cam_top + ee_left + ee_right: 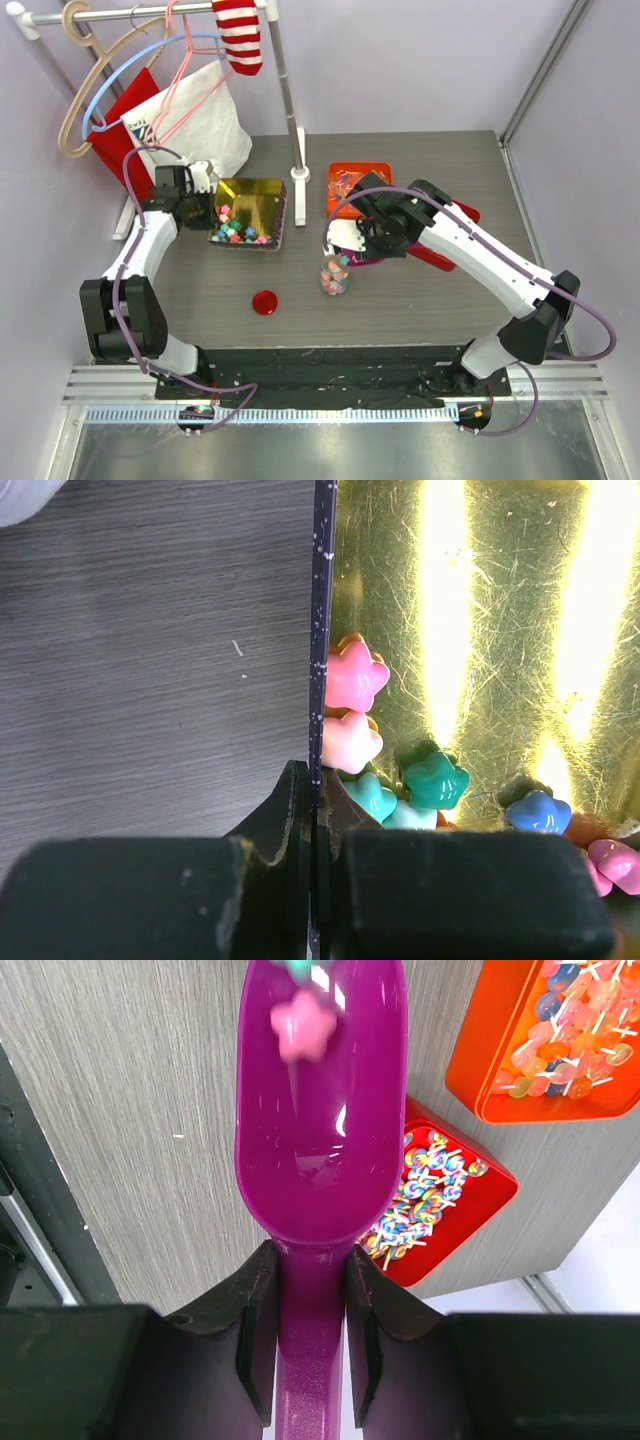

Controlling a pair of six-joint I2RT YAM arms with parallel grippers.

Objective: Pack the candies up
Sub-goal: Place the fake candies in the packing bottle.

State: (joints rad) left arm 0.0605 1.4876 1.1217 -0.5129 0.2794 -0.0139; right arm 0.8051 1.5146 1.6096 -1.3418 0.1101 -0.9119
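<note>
Small star-shaped pastel candies (355,677) lie at one end of the gold tin (250,200); they also show in the top view (240,233). My left gripper (315,780) is shut on the tin's thin left wall (322,630); in the top view it (205,203) is at the tin's left side. My right gripper (305,1260) is shut on the handle of a purple scoop (320,1140), which is tilted down with a pink candy (303,1028) near its tip. In the top view the right gripper (368,238) holds the scoop over a small clear jar (335,280) that has candies in it.
A red round lid (264,301) lies on the table left of the jar. An orange tin of small lollipops (342,175) and a red tin of lollipops (470,1215) sit behind and right of the right gripper. A clothes rack post (298,175) stands between the tins.
</note>
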